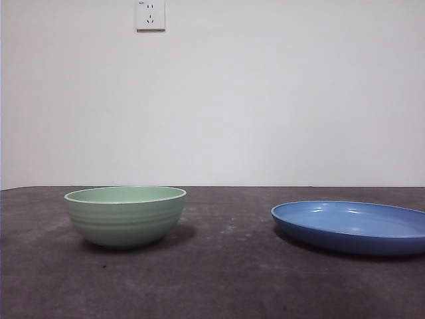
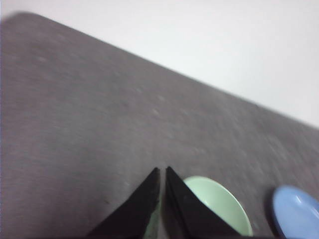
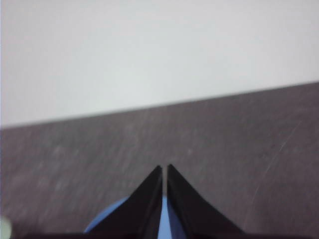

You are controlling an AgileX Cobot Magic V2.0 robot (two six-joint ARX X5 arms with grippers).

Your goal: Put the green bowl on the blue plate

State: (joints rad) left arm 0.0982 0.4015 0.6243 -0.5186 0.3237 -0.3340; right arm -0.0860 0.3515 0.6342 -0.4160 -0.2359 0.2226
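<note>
Dark table [image 1: 226, 279] | ridged green bowl [image 1: 125, 216] | glossy blue plate [image 1: 352, 226] | both jaws closed, empty

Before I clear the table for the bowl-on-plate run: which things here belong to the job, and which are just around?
Part of the job:
- green bowl, standing on the table apart from the plate
- blue plate, nothing on it
- left gripper, shut, raised, short of the bowl
- right gripper, shut, raised, short of the plate

Just there:
- wall socket
- dark table
</note>
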